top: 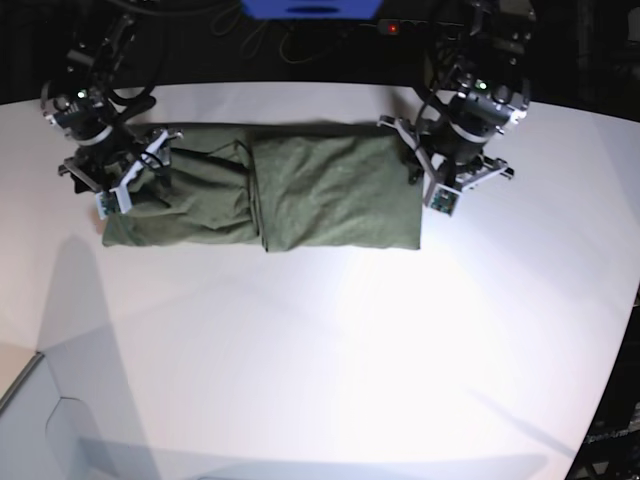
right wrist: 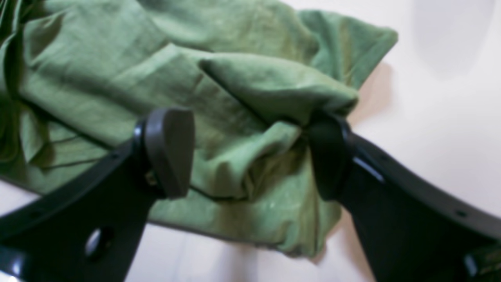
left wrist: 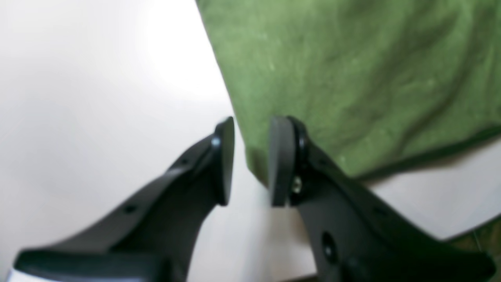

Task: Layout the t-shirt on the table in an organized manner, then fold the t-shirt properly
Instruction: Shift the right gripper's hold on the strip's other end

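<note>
The olive-green t-shirt [top: 330, 195] lies on the white table [top: 320, 350] as a wide band, its right half smooth and its left half creased. My right gripper [right wrist: 250, 152] is open wide over the shirt's bunched left end [right wrist: 117, 70], with a raised fold lying below its fingers and touching neither pad. In the base view that gripper [top: 135, 185] hovers at the shirt's left end. My left gripper [left wrist: 252, 156] stands at the shirt's right edge [left wrist: 352, 78] with a narrow gap between its pads and nothing in it, seen in the base view [top: 430, 185] by the shirt's right side.
Bare white table [left wrist: 98, 98] stretches in front of the shirt. The table's edge [left wrist: 469, 231] runs close behind the left gripper. Dark floor, cables and a blue object [top: 310, 8] lie beyond the far edge. A table seam [top: 20, 385] shows at the lower left.
</note>
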You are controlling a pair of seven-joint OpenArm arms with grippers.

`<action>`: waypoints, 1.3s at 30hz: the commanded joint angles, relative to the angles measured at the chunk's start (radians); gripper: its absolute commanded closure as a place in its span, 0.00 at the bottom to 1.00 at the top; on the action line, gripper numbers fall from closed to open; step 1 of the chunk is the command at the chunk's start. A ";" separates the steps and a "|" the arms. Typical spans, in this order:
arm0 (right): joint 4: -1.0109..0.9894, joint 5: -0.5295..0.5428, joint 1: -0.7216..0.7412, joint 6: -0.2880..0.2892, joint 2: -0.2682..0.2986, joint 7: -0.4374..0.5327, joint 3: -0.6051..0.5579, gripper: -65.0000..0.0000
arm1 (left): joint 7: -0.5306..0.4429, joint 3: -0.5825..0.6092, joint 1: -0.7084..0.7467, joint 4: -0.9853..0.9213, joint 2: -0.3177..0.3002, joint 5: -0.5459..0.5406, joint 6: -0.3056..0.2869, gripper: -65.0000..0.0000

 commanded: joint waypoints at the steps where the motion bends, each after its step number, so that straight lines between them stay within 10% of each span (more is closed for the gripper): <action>1: -0.002 0.008 0.027 -0.004 0.004 0.022 0.002 0.29 | -0.020 -0.001 -0.010 0.005 -0.004 -0.003 0.006 0.77; 39: -0.316 0.007 0.162 -0.004 0.056 0.028 0.084 0.29 | -0.021 0.006 -0.131 -0.215 0.007 -0.003 0.006 0.77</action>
